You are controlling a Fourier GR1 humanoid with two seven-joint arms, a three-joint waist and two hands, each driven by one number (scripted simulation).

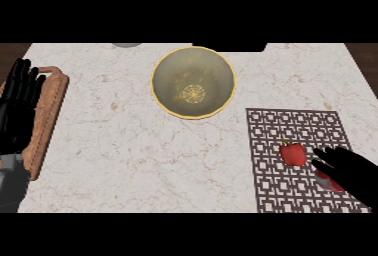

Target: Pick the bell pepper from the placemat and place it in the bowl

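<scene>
On the near right of the counter, the bell pepper lies on the patterned placemat: red, with a short stem pointing to the far side. Not lifted.

Right hand comes in from the near right corner, low over the mat. Its fingers are spread and fairly straight, unclenched, and the tips are just beside the pepper's right flank. I cannot tell whether they touch it. Nothing is grasped. A red patch shows under the palm; I cannot make out what it is.

Bowl, yellow-rimmed, sits far centre, well apart from the mat, with nothing in it.

Left hand rests at the left edge over a wooden board, fingers up and relaxed.

Progress: early, by my reading. The approach looks unfinished; closing on the pepper, lifting it, carrying it far-left to the bowl and letting go all remain.
</scene>
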